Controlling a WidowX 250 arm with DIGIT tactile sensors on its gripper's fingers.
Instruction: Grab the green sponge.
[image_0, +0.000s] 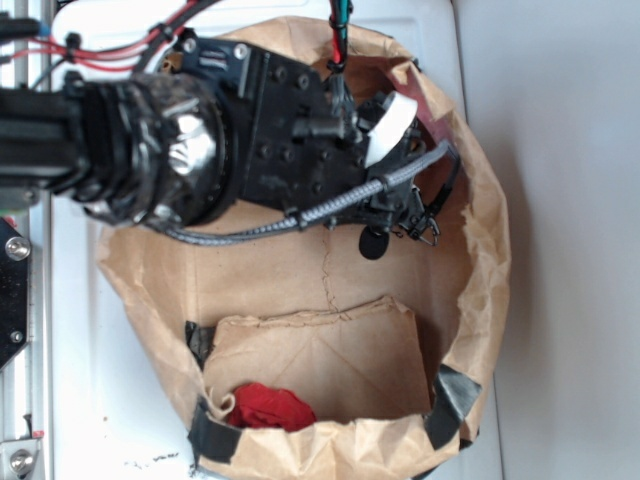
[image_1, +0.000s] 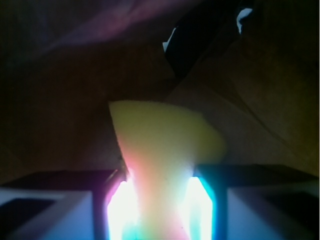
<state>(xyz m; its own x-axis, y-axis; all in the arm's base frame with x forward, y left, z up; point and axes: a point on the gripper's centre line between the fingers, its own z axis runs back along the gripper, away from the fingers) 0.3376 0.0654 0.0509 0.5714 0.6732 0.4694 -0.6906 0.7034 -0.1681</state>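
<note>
In the wrist view the green sponge (image_1: 165, 132) shows as a yellow foam block, pinched narrow between my two glowing fingers. My gripper (image_1: 160, 185) is shut on it, and the foam widens above the jaws. The dark green layer does not show. In the exterior view the black arm reaches into the upper part of a brown paper bag (image_0: 480, 250), and the gripper (image_0: 405, 205) points toward the bag's right wall. The arm and gripper body hide the sponge there.
A red cloth lump (image_0: 270, 407) lies at the bag's lower left, beside a folded paper flap (image_0: 330, 360). Black tape patches (image_0: 452, 395) mark the bag's lower rim. Cables (image_0: 300, 218) trail from the arm. The bag's crumpled walls stand close around the gripper.
</note>
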